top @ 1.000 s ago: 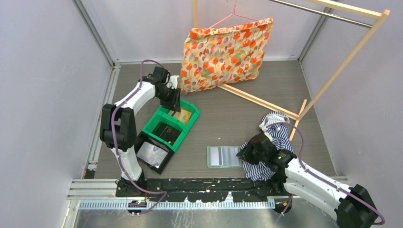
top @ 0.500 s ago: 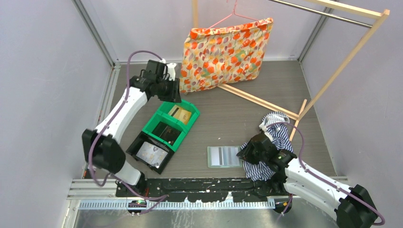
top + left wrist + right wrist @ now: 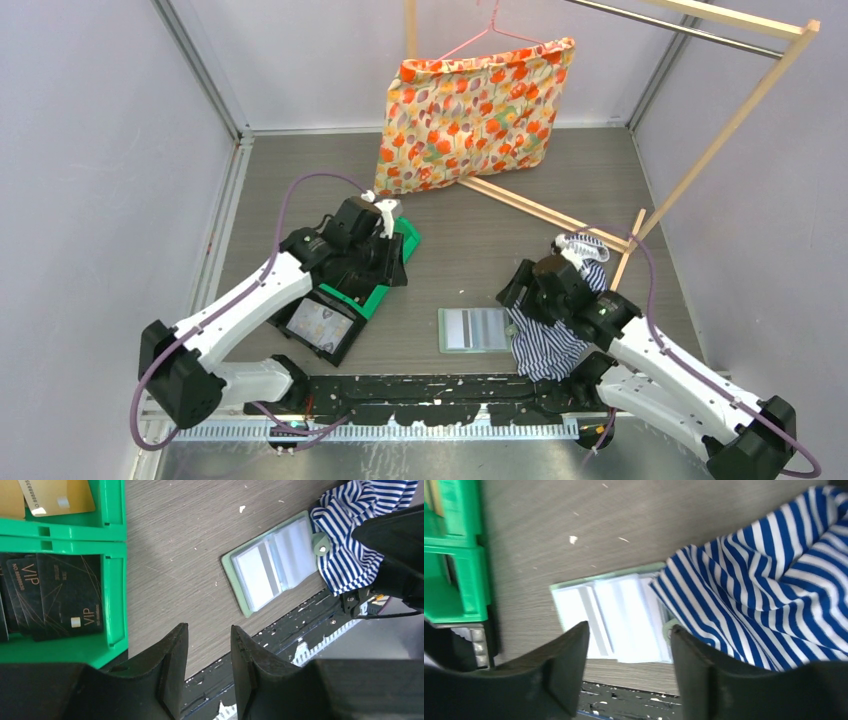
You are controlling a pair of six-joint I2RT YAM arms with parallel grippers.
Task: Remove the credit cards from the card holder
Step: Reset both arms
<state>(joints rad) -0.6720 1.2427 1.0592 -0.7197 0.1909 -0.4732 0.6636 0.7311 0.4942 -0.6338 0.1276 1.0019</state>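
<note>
The card holder (image 3: 473, 329) lies open and flat on the table, pale slots up. In the left wrist view the card holder (image 3: 272, 565) shows a greyish-white credit card (image 3: 256, 572) in its slots. A tan-gold credit card (image 3: 57, 497) lies in the green bin (image 3: 115, 525). My left gripper (image 3: 383, 262) hovers over that bin, left of the holder; the left gripper (image 3: 209, 630) is open and empty. My right gripper (image 3: 515, 297) hangs just above the holder's right edge. Seen from the wrist, the right gripper (image 3: 629, 630) is open above the card holder (image 3: 606, 615), holding nothing.
A blue-and-white striped cloth (image 3: 548, 345) overlaps the holder's right end. Black VIP cards (image 3: 55, 595) fill the bin's near compartment. A black tray (image 3: 322, 325) sits by the green bin (image 3: 405, 238). A floral cushion (image 3: 470, 110) hangs on a wooden rack (image 3: 540, 212) at the back.
My left arm has swung from behind the bin to above it, toward the holder. My right gripper has opened and lifted slightly off the holder's right edge.
</note>
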